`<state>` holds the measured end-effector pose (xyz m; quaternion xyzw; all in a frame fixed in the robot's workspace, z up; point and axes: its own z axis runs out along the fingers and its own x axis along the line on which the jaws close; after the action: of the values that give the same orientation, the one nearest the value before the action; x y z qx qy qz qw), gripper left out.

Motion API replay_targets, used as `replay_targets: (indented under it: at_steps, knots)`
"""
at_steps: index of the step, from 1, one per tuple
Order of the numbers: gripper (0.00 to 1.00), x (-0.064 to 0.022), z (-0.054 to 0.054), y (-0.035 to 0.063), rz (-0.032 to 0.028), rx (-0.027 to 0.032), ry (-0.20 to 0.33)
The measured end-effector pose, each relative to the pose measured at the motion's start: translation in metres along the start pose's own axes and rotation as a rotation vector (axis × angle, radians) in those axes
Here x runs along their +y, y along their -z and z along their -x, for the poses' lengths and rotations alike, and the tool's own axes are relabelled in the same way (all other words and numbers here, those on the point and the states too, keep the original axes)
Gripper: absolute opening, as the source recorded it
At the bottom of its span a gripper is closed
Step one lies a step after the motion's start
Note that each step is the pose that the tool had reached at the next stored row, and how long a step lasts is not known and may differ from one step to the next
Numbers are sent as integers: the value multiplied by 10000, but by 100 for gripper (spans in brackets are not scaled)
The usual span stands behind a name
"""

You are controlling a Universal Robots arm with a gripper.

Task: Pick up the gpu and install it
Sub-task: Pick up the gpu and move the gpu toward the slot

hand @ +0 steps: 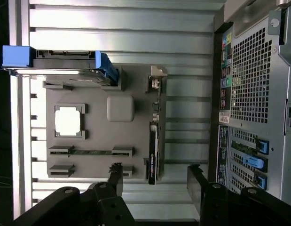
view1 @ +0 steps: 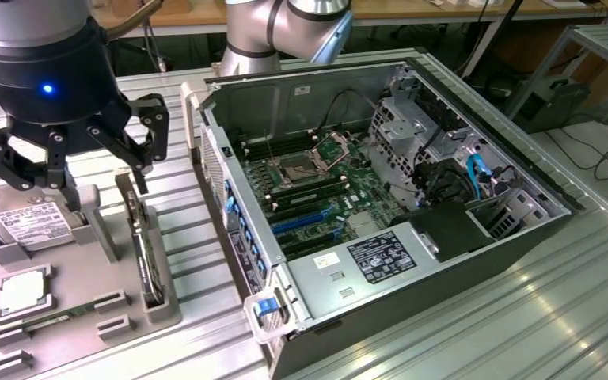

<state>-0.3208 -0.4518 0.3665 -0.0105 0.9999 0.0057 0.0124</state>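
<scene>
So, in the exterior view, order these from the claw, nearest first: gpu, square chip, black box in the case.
1. gpu, standing on edge right under the claw.
2. square chip, flat on the tray.
3. black box, in the case, exterior view's right.

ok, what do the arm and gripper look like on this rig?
Arm: silver-grey tubular links with rounded light-blue joint caps. Gripper: round black body under a silver wrist flange, with a small blue light lit on its side. Two black jaws built from pinned linkage bars, bolt heads showing at the pivots.
</scene>
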Motion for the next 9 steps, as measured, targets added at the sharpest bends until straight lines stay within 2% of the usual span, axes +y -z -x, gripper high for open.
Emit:
replay_targets:
  at_steps: [2, 9]
  knots:
    - [66, 28, 0, -29, -1, 0, 1]
    - [66, 28, -2, -138, -7, -2, 1]
